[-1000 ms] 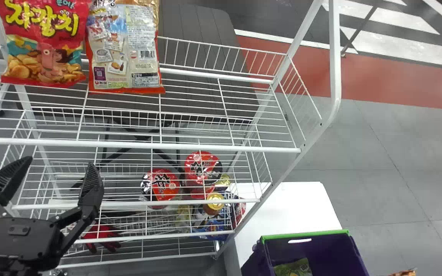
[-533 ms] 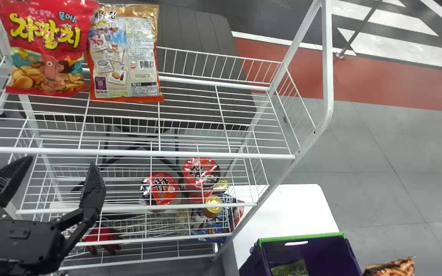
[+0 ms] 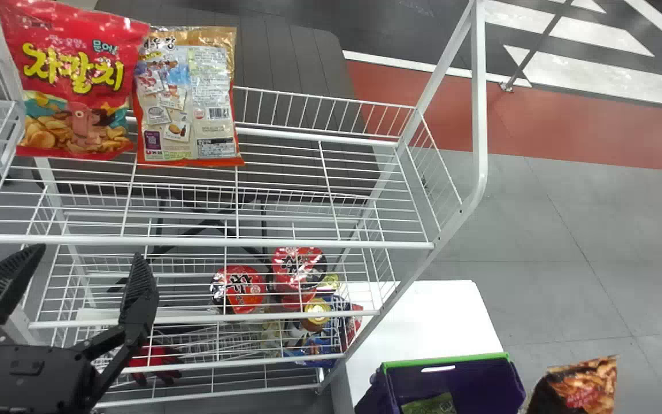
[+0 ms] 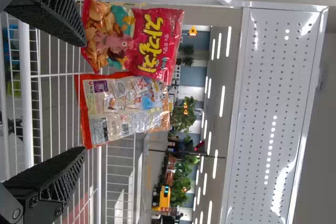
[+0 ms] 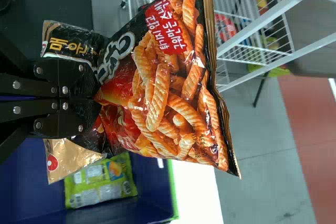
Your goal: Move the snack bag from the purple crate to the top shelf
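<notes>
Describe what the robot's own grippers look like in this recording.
The left gripper is black, with a blocky, rounded housing, jointed links and wedge-shaped fingers that taper to their tips and have ribbed, lattice-like inner faces. The right gripper is black too, with round silver screw heads along its links.

**Korean Lettering, Large and Small**

In the head view, at ten o'clock, a glossy red plastic bag with pictured chips point(image 3: 78, 129) bears big yellow Korean lettering. Touching it on its three o'clock side, a gold-and-orange plastic bag point(image 3: 176, 75) carries dense small print and a barcode point(image 3: 219, 113). Toward seven o'clock, two round red-topped cups point(image 3: 295, 267) have bold dark characters. At four o'clock is a black-and-orange plastic snack bag point(image 3: 578, 382); the right wrist view gives its white Korean lettering on a red patch point(image 5: 167, 27) and yellow Korean lettering on black. A flat green plastic packet point(image 5: 100, 182) has print too small to read.
</notes>
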Available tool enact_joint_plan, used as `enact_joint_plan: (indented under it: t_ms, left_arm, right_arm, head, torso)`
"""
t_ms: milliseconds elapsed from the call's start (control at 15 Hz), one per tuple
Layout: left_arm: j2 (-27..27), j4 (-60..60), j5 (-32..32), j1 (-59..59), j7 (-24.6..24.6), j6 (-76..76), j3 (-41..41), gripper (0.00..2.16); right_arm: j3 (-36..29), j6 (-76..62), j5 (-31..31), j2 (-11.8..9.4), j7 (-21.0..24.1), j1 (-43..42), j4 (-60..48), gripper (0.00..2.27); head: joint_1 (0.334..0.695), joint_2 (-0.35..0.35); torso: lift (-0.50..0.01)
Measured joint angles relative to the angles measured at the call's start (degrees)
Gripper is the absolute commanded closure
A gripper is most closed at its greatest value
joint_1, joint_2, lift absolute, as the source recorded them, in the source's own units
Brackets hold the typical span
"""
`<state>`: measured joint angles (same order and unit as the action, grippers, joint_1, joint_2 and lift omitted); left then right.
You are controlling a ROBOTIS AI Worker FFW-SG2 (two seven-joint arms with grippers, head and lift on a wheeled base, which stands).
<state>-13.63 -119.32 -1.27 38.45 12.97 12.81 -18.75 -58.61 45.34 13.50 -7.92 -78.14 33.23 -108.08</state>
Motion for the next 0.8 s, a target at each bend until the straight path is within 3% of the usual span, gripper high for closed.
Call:
enact_joint_plan:
  t_ms: [400, 800]
  left_arm:
    - [0.0, -1.4, 1.5, 2.4, 1.3, 0.6, -0.1, 0.11]
    - [0.0, -1.6, 1.9, 2.8, 1.8, 0.8, -0.3, 0.12]
  right_arm:
    - [-1.1, 2.3, -3.5, 1.5, 0.0, -0.1, -6.1, 1.66]
    - [-1.4, 2.6, -5.6, 2.0, 0.0, -0.1, -7.2, 1.66]
  head:
    - [0.695, -0.35]
    - [0.695, -0.35]
  torso:
    - [0.008]
    - [0.0]
